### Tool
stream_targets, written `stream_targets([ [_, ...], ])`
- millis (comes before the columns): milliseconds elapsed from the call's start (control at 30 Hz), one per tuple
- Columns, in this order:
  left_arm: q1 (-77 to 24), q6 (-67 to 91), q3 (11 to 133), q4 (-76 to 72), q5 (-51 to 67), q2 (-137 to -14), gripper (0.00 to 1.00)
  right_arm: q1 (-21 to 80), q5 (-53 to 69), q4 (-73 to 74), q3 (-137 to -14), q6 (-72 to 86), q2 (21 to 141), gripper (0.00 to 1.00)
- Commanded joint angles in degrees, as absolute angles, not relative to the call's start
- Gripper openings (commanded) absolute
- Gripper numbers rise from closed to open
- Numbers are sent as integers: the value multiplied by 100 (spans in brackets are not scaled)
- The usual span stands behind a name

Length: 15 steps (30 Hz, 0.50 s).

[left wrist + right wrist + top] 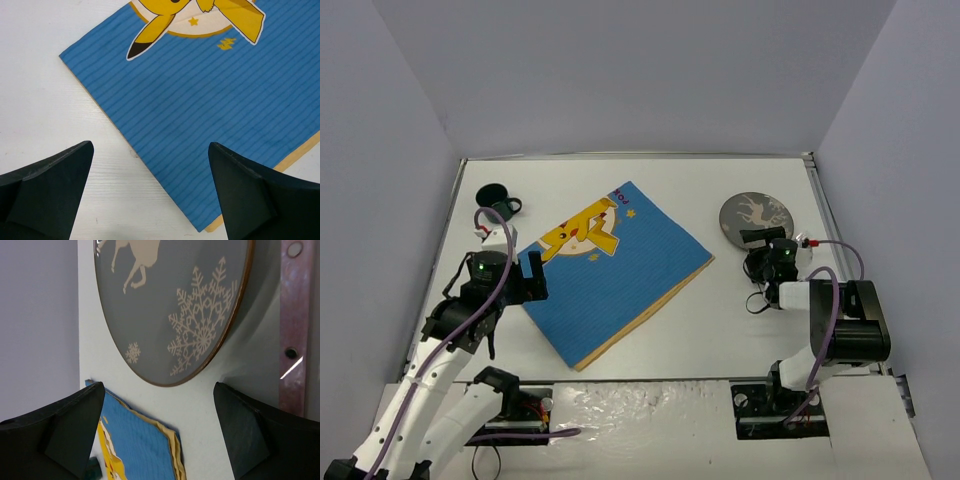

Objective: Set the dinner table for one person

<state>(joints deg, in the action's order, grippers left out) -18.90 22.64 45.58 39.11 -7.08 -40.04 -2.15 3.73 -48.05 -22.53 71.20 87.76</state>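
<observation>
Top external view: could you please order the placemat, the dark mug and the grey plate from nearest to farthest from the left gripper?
Measured from the left gripper:
1. The placemat, in the middle; the gripper is right at its left edge.
2. The dark mug, farther back on the left.
3. The grey plate, far across on the right.

Just beyond the spread claw lies a grey plate with deer and snowflakes. A blue mat shows between its fingers.
</observation>
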Motion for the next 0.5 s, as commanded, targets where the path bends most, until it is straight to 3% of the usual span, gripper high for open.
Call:
stream_targets([
  [0, -1916, 2347, 4681, 3661, -975, -4057, 97, -392, -144, -5395, -2300, 7654, 9134, 84],
  [367, -1829, 2399, 4628, 3647, -1088, -4004, 97, -602, 149, -6233, -2460, 8103, 10297, 69],
  [467, -1819, 2403, 4611, 3641, -1134, -3975, 97, -627, 167, -6415, -2522, 8184, 10516, 51],
])
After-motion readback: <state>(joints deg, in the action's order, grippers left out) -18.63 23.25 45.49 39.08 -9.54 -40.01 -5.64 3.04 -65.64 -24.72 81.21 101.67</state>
